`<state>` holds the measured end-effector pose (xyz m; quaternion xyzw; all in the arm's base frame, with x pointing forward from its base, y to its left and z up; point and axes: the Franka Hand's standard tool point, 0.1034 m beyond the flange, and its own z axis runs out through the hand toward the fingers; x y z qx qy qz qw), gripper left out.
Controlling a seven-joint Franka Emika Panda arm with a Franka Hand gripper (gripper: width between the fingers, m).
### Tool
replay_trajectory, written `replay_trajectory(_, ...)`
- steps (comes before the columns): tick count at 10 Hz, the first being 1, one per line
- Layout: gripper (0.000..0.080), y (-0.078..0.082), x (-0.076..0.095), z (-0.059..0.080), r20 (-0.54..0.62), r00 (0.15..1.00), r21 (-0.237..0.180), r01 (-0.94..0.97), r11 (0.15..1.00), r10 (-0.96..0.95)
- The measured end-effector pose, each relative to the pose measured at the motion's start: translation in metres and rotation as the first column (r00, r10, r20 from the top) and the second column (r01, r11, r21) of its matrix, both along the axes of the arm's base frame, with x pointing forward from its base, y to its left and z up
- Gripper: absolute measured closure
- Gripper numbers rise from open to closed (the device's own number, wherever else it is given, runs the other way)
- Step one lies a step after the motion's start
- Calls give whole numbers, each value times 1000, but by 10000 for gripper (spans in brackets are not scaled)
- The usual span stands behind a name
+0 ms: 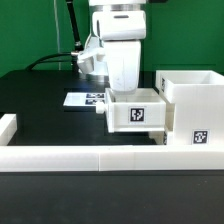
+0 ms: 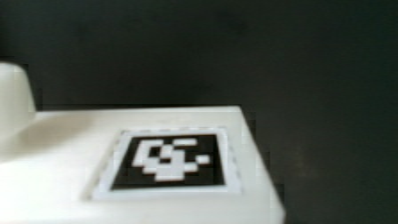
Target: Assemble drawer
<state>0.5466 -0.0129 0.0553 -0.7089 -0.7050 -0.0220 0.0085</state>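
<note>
A small white box tray (image 1: 135, 113) with a black-and-white tag on its near face sits right under my gripper (image 1: 124, 92), against the left side of the large white case (image 1: 194, 105) in the exterior view. The gripper reaches down onto the tray's top edge and appears shut on it; the fingertips are hidden behind the tray wall. The wrist view shows the tray's tagged face (image 2: 169, 160) very close, with dark table beyond and no fingers in sight. A second tray is not in view.
A low white wall strip (image 1: 100, 158) runs along the front, with a short raised block (image 1: 8, 127) at the exterior view's left. The marker board (image 1: 85, 99) lies flat on the black table behind the tray. Cables hang behind the arm.
</note>
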Motion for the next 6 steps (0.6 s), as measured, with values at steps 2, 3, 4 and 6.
replay_trajectory(2,758,2,0,0,0,1000,0,-1,1000,1)
replay_trajectory(3,758,1,0,-1,-1,1000,0,0,1000,0)
replay_trajectory(4,758,1,-1,-1,-2,1000,0,0,1000,0)
replay_trajectory(6,758,3,-3,-2,-16,1000,1,-3,1000,3)
